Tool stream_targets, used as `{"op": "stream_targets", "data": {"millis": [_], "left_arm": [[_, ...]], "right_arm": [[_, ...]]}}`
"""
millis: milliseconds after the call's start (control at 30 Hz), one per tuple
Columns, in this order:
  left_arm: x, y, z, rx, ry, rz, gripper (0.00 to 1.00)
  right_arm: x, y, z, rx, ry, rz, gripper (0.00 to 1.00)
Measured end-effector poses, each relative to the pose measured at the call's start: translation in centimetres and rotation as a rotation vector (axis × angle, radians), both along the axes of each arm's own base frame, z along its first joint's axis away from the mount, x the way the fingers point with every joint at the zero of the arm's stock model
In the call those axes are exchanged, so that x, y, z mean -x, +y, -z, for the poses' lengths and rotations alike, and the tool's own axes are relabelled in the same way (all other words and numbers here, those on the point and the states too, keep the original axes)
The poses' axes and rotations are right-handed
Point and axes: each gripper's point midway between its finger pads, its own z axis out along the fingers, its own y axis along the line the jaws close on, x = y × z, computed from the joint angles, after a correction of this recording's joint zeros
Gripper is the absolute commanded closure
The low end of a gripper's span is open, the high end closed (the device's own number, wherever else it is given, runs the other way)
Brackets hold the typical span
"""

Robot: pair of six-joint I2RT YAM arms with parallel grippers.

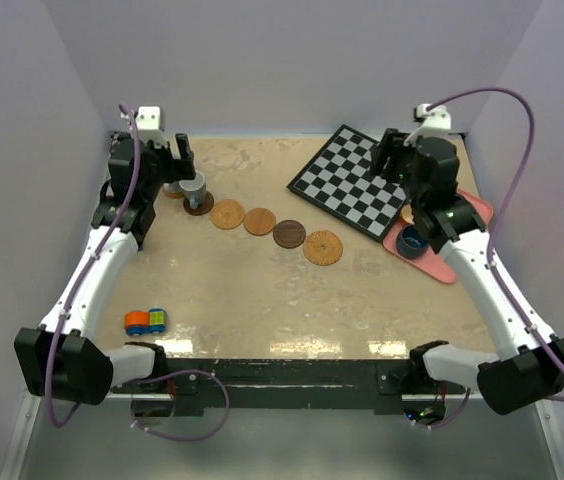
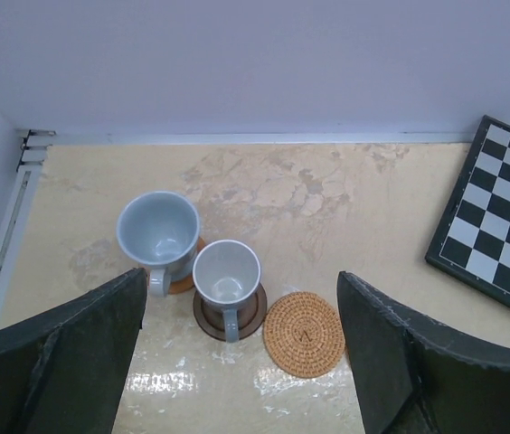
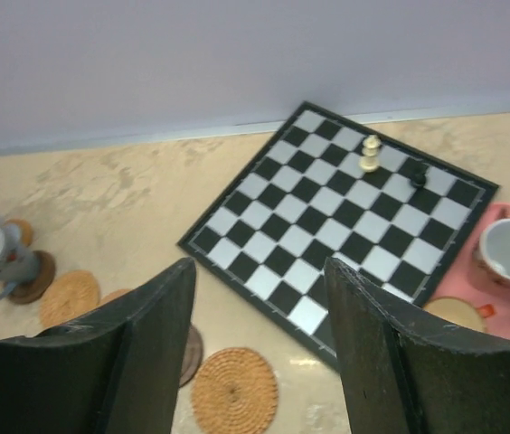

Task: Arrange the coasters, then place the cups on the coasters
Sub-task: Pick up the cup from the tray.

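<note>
Our left gripper (image 2: 241, 273), open and empty, hangs above the pale blue cup (image 2: 157, 231) and grey-white cup (image 2: 226, 271), each on a coaster (image 2: 253, 316) by the table's (image 1: 262, 300) far left corner. Four bare coasters (image 1: 259, 221) await cups; our right gripper (image 3: 259, 264), open and empty, hovers near the pink tray (image 1: 459, 268), likely to fetch one.

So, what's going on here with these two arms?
Two robot arms are putting cups on a row of coasters. The pale blue cup and grey-white cup sit on the leftmost two, with the left gripper open above them. The right gripper hangs open and empty near the pink tray of remaining cups.
</note>
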Motion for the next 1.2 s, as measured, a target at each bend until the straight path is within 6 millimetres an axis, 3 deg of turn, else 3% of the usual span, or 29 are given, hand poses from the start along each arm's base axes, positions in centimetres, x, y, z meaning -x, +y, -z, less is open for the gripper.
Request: {"op": "stream_targets", "data": {"millis": [100, 200, 300, 400, 533, 633, 933, 1200], "left_arm": [[1.1, 0.2, 0.4, -0.019, -0.031, 0.009, 0.1], [2.4, 0.3, 2.8, -0.027, 0.001, 0.012, 0.1], [2.5, 0.1, 4.1, -0.027, 0.033, 0.029, 0.1], [2.5, -0.1, 3.7, -0.023, 0.02, 0.038, 0.1], [2.6, -0.4, 3.5, -0.018, 0.013, 0.052, 0.1], [2.6, -0.5, 3.5, -0.016, 0.013, 0.058, 0.1], [2.7, -0.9, 3.5, -0.009, 0.014, 0.081, 0.1], [2.7, -1.1, 3.5, -0.007, 0.014, 0.09, 0.1]], "right_arm": [[-2.0, -4.9, 0.9, -0.005, 0.025, 0.099, 0.41], [-4.2, -9.3, 3.4, -0.003, 0.083, 0.188, 0.44], [-6.4, -12.9, 7.4, -0.002, 0.174, 0.253, 0.46], [-8.0, -15.6, 12.4, 0.007, 0.29, 0.299, 0.48], [-8.8, -16.6, 17.6, 0.049, 0.408, 0.322, 0.51], [-9.2, -16.8, 19.4, 0.077, 0.447, 0.329, 0.54], [-12.9, -18.5, 19.8, 0.145, 0.429, 0.389, 0.62], [-13.4, -19.5, 22.3, 0.183, 0.48, 0.435, 0.65]]}}
